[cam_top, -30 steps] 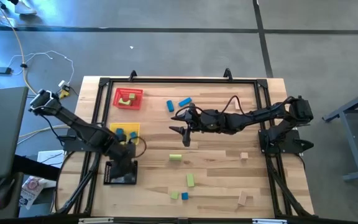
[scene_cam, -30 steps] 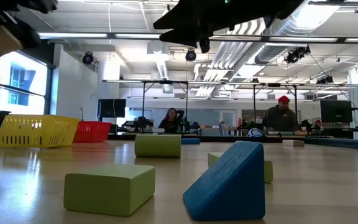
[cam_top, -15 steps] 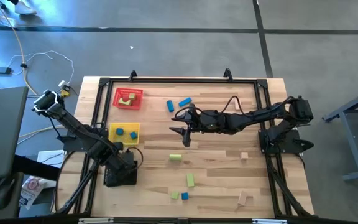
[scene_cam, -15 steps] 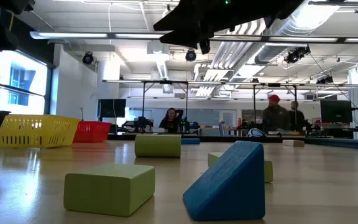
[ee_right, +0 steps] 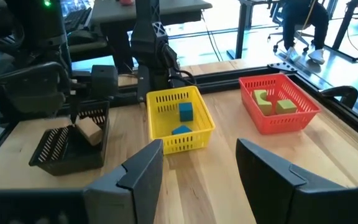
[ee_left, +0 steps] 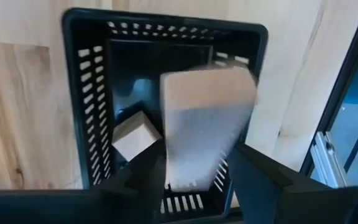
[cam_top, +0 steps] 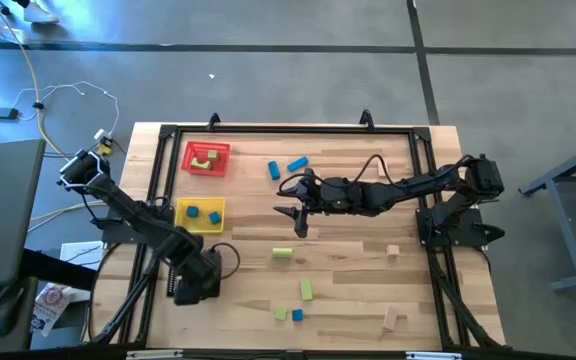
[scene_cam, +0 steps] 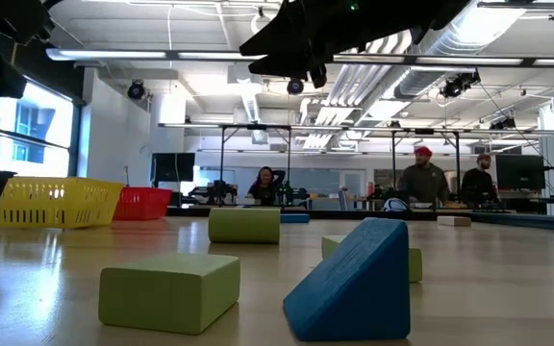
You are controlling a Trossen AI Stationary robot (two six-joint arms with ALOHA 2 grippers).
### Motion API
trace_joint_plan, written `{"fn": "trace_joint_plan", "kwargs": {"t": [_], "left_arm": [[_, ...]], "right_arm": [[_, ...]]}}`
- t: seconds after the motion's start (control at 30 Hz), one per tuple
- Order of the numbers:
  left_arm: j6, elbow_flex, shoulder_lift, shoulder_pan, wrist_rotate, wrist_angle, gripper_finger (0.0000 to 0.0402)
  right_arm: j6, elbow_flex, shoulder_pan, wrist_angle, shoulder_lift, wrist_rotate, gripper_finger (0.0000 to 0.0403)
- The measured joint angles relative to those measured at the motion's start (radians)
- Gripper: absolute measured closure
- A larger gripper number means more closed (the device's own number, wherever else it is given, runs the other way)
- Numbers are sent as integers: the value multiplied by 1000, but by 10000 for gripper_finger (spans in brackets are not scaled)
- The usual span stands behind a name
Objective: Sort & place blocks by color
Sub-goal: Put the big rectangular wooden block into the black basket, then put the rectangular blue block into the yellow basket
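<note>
My left gripper [cam_top: 196,281] hangs over the black mesh tray [cam_top: 180,291] at the table's near left. A tan block [ee_left: 205,124] shows blurred between its open fingers, above the tray. A second tan block [ee_left: 131,135] lies inside the tray. My right gripper [cam_top: 293,214] is open, high over the table's middle, touching nothing. Loose on the wood lie blue blocks [cam_top: 297,163], green blocks [cam_top: 282,254] and tan blocks [cam_top: 393,251]. In the low view a green block [scene_cam: 169,288] and a blue wedge [scene_cam: 349,282] are nearest. My left gripper points down with the tan block's upper end [ee_left: 194,174] between its two fingers [ee_left: 148,177]. The block is blurred and a gap shows beside one finger, so I cannot tell whether the fingers touch it. It is upright over the black tray's inside.
The red tray [cam_top: 207,147] holds green blocks and the yellow tray [cam_top: 180,213] holds blue ones, both at the far left. A black frame [cam_top: 288,129] runs around the table's edges. People sit and stand at desks in the room beyond [scene_cam: 421,178].
My left gripper has moved toward the table's near edge, from beside the yellow tray to over the black tray, carrying the tan block with it. The block has left the top left corner of the low view. My right arm has kept still.
</note>
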Motion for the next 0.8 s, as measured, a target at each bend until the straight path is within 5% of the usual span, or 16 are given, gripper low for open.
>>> {"fn": "trace_joint_plan", "kwargs": {"t": [0.27, 0.57, 0.8], "left_arm": [[26, 0, 0, 39, 3, -11, 205], [132, 0, -33, 52, 9, -24, 206], [175, 0, -118, 53, -84, -81, 206]], "right_arm": [[-2, 0, 0, -26, 0, -1, 214], [0, 0, -1, -31, 0, 2, 214], [0, 0, -7, -31, 0, 142, 214]]}}
